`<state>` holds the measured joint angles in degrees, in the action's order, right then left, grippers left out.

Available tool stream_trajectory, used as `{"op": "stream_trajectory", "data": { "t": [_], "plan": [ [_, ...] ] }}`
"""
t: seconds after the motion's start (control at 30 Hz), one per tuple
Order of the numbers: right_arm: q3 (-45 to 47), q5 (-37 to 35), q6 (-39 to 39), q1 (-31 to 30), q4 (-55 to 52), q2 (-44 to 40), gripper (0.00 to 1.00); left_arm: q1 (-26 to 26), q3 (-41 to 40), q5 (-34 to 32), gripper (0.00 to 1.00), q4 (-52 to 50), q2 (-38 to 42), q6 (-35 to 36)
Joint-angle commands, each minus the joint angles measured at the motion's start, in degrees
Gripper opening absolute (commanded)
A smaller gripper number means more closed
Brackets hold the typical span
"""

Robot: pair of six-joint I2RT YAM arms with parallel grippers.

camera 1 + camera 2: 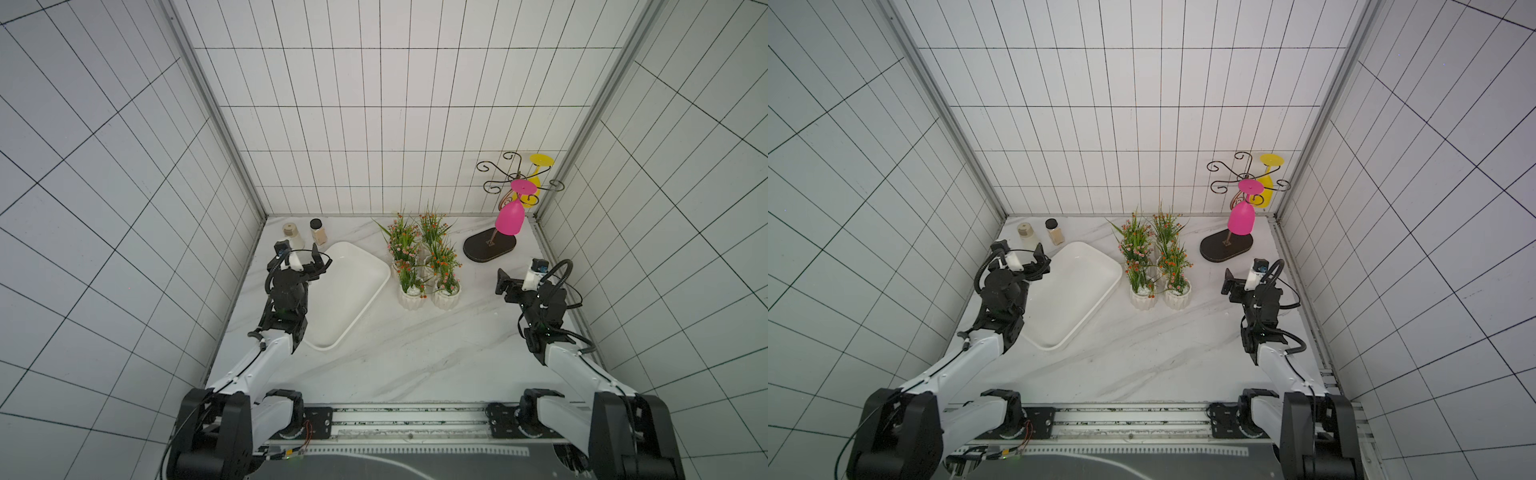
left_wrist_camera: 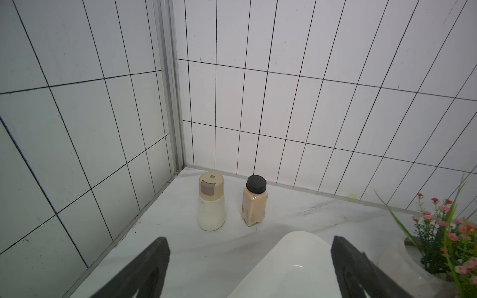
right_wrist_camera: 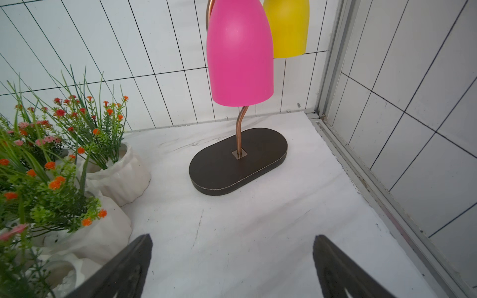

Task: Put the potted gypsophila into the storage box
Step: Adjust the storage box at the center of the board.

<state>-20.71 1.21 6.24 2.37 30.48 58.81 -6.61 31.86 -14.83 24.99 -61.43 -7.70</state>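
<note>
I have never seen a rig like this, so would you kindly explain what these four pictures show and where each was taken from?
This is a tabletop robot with two arms, the left arm and the right arm, each ending in a pair of jaws. Two pictures look down from a camera overhead and show nearly the same scene. The other two come from cameras on the wrists, looking out between the dark jaws.

On the marble-patterned table lie a white storage box with no pot in it and a cluster of potted gypsophila beside it. A white bottle and a black-lidded spice jar stand in the far corner. There is also a glass rack with a pink goblet and a yellow goblet hanging upside down.

Both pairs of jaws stand open and hold nothing.
</note>
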Motion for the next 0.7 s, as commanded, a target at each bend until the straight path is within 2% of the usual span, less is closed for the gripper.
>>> {"op": "stream_trajectory", "data": {
  "t": [0.0, 0.17, 0.3, 0.47, 0.67],
  "plan": [
    [-8.27, 1.61, 1.54, 0.36, -16.36, -4.96, 0.98, -1.6, 4.61, 2.85, 0.97, -15.54, 3.38, -3.61],
    [-13.01, 1.79, 1.27, 0.87, -28.19, -8.84, 0.97, -5.03, 11.06, 9.15, 0.97, -24.91, 3.24, -3.47],
    [-16.99, 6.37, 1.75, 2.45, -31.96, -7.51, 0.92, -8.68, 17.34, 11.51, 0.97, -33.27, -0.17, -2.28],
    [-23.01, 12.26, 3.4, 4.03, -32.53, -3.15, 0.88, -12.08, 19.18, 14.69, 0.97, -33.97, -2.1, -0.39],
    [-25.79, 19.0, 3.01, 4.34, -32.38, 0.18, 0.84, -12.16, 21.98, 19.93, 0.97, -36.54, -6.0, -1.09]
  ]
}}
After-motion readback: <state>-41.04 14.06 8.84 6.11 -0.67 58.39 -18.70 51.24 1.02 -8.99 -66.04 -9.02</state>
